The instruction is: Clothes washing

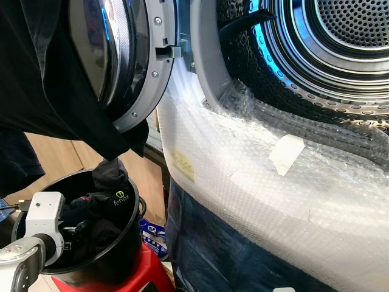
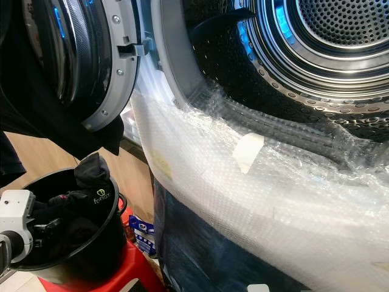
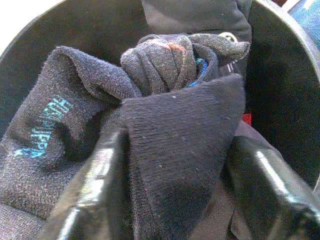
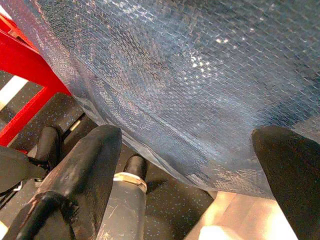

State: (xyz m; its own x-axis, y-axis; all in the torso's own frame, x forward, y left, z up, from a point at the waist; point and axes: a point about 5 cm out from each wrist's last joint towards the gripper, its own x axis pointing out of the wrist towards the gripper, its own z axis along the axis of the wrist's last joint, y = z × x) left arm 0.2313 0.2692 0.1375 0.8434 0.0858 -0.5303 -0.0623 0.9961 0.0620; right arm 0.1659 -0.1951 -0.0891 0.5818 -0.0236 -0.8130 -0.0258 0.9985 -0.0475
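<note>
Left arm (image 1: 27, 243) reaches down into the black bucket (image 1: 124, 240). Left gripper (image 3: 172, 200) fingers clamp a dark sock (image 3: 180, 150) there. Right gripper (image 4: 195, 165) hangs low beside the bucket's red stool (image 4: 25, 75), fingers spread apart.

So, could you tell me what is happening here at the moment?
The robot is loading laundry. Its left gripper is down in the black bucket on the red stool, fingers either side of a dark sock. The washing machine door is open, the drum looks empty, and the right gripper hangs open.

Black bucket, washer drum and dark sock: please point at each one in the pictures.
black bucket (image 1: 124, 243): left eye view, outer front wall.
washer drum (image 1: 352, 24): left eye view, perforated back wall.
dark sock (image 3: 180, 145): left wrist view, knitted fabric between the left tool's fingers.
</note>
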